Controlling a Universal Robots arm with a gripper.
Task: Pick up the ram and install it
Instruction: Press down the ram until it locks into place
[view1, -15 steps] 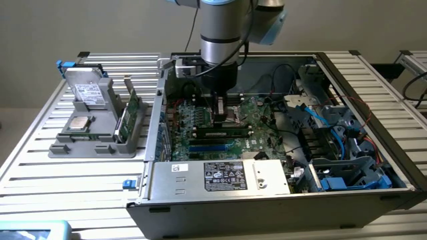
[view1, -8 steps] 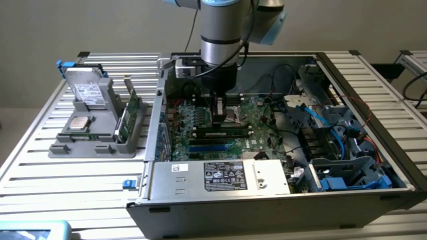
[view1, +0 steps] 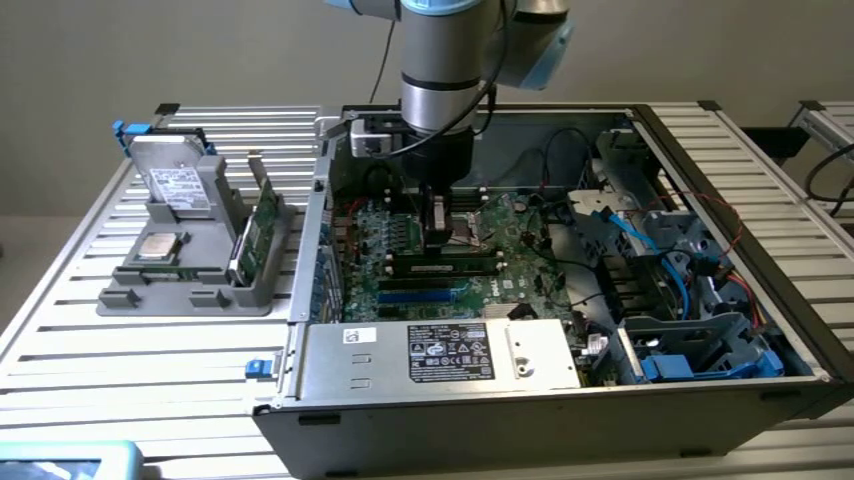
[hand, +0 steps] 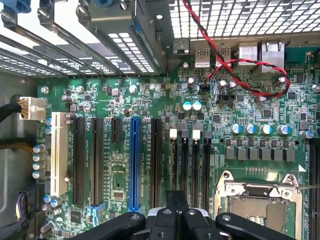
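The claw (view1: 445, 232) hangs inside the open computer case (view1: 534, 420), low over the green motherboard (view1: 527, 225), its black fingers drawn together; they pinch nothing. In the exterior view it sits just above a long narrow stick, the ram (view1: 447, 268), which lies in one of the slots on the board; whether claw and ram touch I cannot tell. Just beside the ram, nearer the camera, runs a blue expansion slot (view1: 420, 293). Next to the claw is the metal-framed processor socket (view1: 470, 228). From the wrist view the claw's black linkage (hand: 175, 220) sits over the board, with the black memory slots (hand: 195, 165) directly past it, a long blue expansion slot (hand: 134, 162) and a white one (hand: 59, 152) off to one side, and the silver-framed processor socket (hand: 257, 205) to the other; a twisted red-and-black wire (hand: 240, 75) loops over the board near the rear ports. Along the near edge of the case lies the power supply (view1: 447, 352) with its label. Blue cables (view1: 674, 245) run through the drive bays at the exterior view's right. On the slatted bench (view1: 160, 350), at the exterior view's left of the case, stands a grey holder (view1: 187, 285) carrying a drive (view1: 176, 185), a square silver processor (view1: 163, 246) and an upright green card (view1: 260, 235).
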